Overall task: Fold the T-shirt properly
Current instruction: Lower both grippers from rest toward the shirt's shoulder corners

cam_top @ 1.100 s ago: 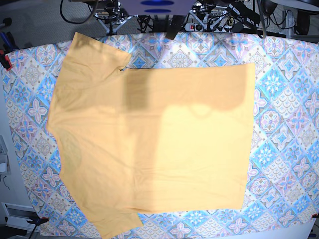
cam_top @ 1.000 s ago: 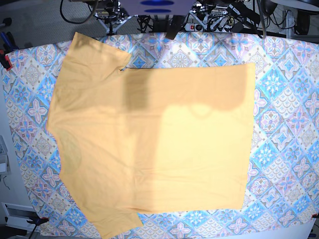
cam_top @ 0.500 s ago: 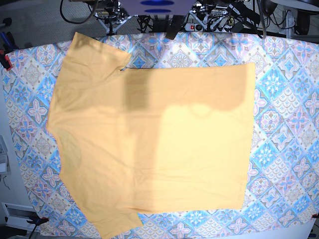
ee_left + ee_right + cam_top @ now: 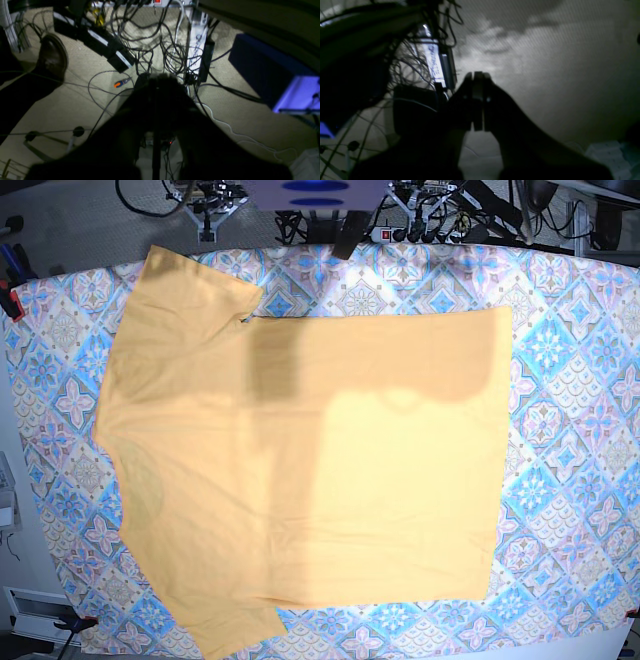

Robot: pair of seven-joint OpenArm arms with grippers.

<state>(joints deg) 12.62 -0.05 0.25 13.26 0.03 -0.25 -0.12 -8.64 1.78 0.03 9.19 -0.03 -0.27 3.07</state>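
We see the T-shirt [image 4: 300,470] spread flat across the middle of the tablecloth [image 4: 570,430], sleeves toward its left edge, while our left gripper [image 4: 156,86] and right gripper [image 4: 477,75] both hang off the table with fingers pressed together on nothing, over cables [image 4: 150,37] on the floor

The base view looks straight down from high above the table [image 4: 575,330], with the floor at its far edge. Both wrist views look past their own end effector at the floor beside the table, and share the white power strip [image 4: 197,47].
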